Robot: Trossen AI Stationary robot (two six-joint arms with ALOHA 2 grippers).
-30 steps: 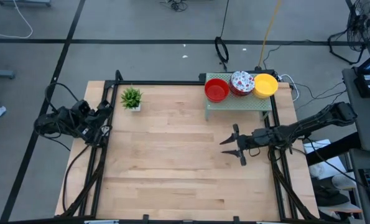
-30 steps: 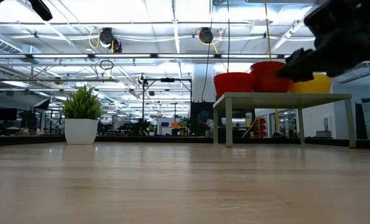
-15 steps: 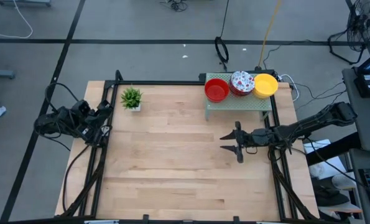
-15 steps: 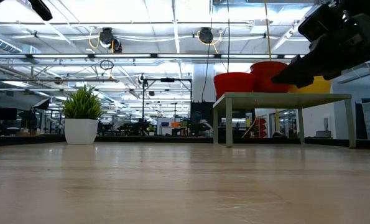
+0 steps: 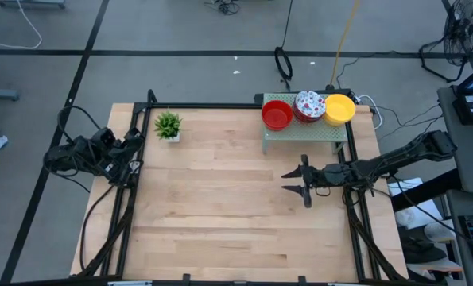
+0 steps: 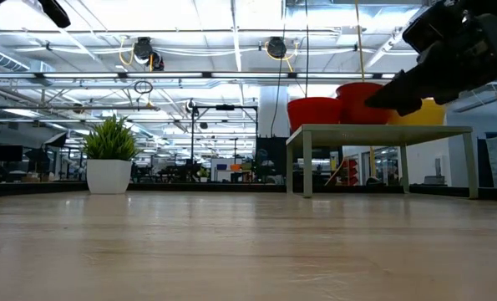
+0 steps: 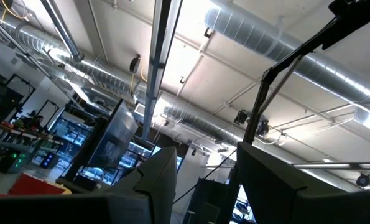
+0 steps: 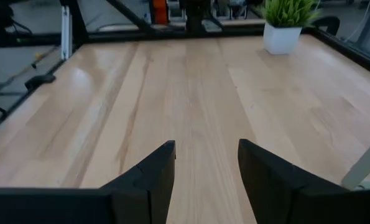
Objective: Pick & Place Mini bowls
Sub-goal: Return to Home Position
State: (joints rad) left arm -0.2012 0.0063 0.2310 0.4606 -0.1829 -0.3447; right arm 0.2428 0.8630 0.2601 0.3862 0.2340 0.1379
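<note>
The right gripper (image 5: 288,183) hovers over bare wood at about 3 o'clock on the table (image 5: 220,230), its fingers partly open and holding nothing. Its own wrist view shows only tabletop between the two dark fingers (image 8: 150,171).

The mini bowls all sit together on the small shelf (image 5: 304,132) at about 1 o'clock. There are three groups in a row: red bowls (image 5: 277,115) at the 9 o'clock end, white speckled bowls (image 5: 308,105) in the middle, and yellow bowls (image 5: 340,109) at the 3 o'clock end. From table height they rise as nested stacks above the shelf top, though the number in each stack cannot be counted.

No bowl lies loose anywhere on the wood, so the sorting and stacking looks finished. The potted plant (image 5: 168,125) stands alone at 11 o'clock, well apart from the shelf.

What seems left is only the parking. The left gripper (image 5: 133,147) is folded at the 9 o'clock edge, fingers parted and aimed at the ceiling. The right arm reaches out over the table and would need to fold in likewise.
</note>
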